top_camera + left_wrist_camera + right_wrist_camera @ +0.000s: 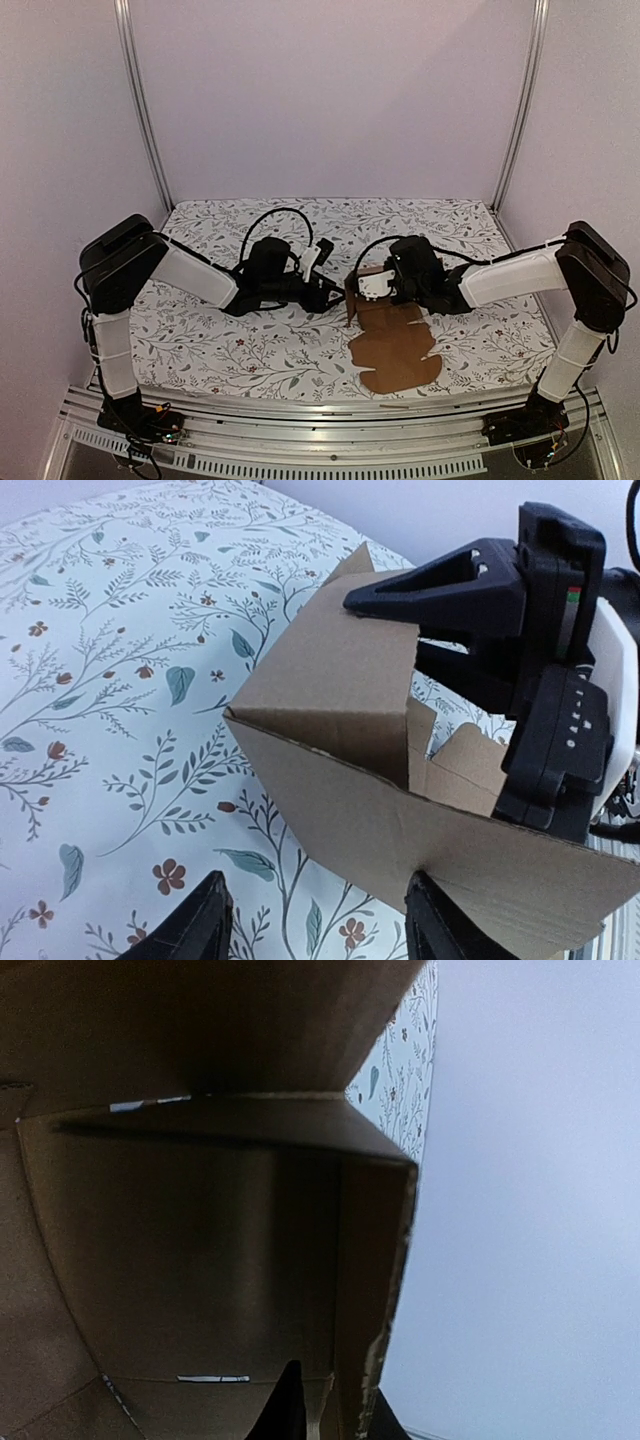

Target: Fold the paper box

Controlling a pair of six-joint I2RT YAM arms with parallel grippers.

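Apparently right tool (pixel 328 1412) astride paper box (pixel 395 345) edge.

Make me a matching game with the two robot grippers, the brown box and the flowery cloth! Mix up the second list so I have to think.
Things:
1. left gripper
2. right gripper
3. paper box
4. tablecloth

What it is like:
A. white, with leaves and little flowers
B. jaws slightly open astride a raised cardboard panel
C. partly folded up, one part lying flat
D. jaws open

Right pairs: 1-D, 2-B, 3-C, 4-A.
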